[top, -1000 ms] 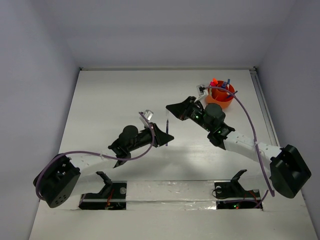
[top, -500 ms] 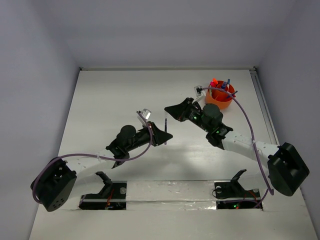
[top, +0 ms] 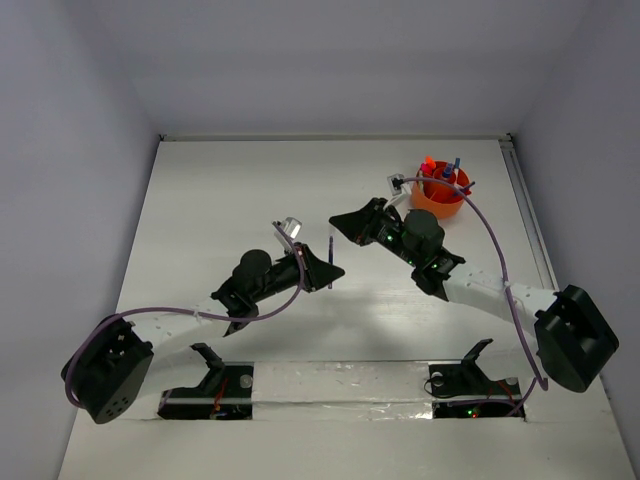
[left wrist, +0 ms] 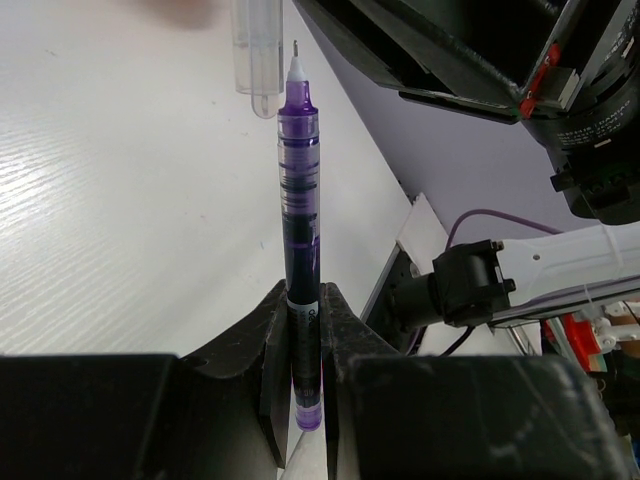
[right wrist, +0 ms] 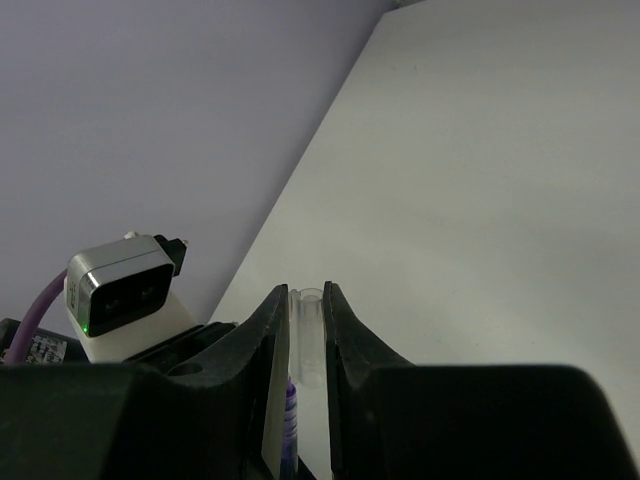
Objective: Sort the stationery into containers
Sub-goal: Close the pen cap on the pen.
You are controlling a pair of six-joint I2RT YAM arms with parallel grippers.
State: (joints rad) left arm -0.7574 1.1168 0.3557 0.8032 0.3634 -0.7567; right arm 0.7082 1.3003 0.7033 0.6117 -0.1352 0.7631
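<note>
purple pen [left wrist: 299,250] tip beside clear cap [left wrist: 258,50] | orange cup [top: 443,195] toward far-right corner

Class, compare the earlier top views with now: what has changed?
The right tool, shut on a clear cap, edged slightly left and toward the near edge, beside the purple pen clamped in the left tool. Nothing was released or newly grasped. The orange cup stayed put.
</note>
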